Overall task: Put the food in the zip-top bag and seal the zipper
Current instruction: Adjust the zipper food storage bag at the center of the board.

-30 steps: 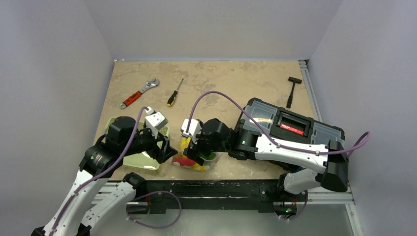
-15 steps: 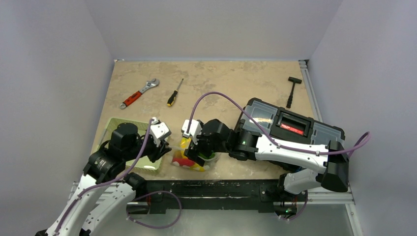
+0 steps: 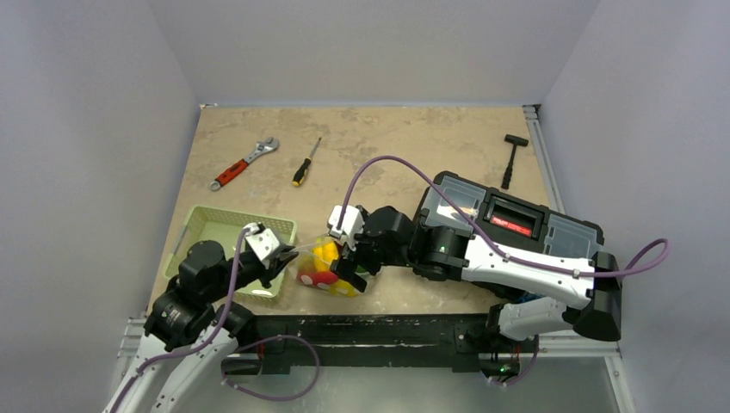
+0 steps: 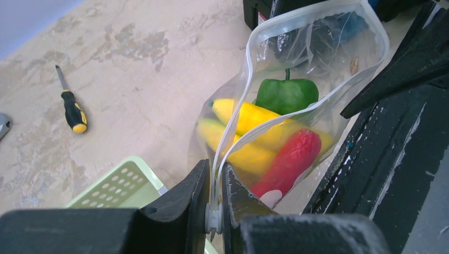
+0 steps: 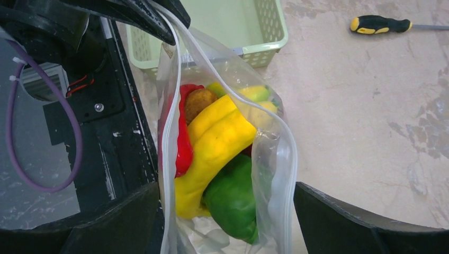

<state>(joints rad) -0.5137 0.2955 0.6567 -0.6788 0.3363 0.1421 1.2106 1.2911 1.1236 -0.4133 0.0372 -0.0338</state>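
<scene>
The zip-top bag (image 5: 272,132) sits near the front edge of the tabletop (image 3: 387,146), just beside the pale green mesh basket (image 3: 200,222), with its mouth gaping. Heaped inside it are a green pepper (image 5: 233,198), two yellow pieces (image 5: 214,145), a red chilli (image 5: 183,143) and a brownish round piece (image 5: 198,101).

The left tool (image 4: 215,177) is clamped together on the zipper (image 5: 168,159) at the end of the mouth nearest the basket. The two strips run out from between its fingers and spread apart.

The right tool (image 5: 226,203) has its jaws wide apart, one on each side of the bag's other end, with the food between them. Whether they touch the plastic cannot be told.

A black toolbox (image 3: 516,219) sits beside the right arm. A screwdriver (image 3: 306,163) lies well apart, farther back.
</scene>
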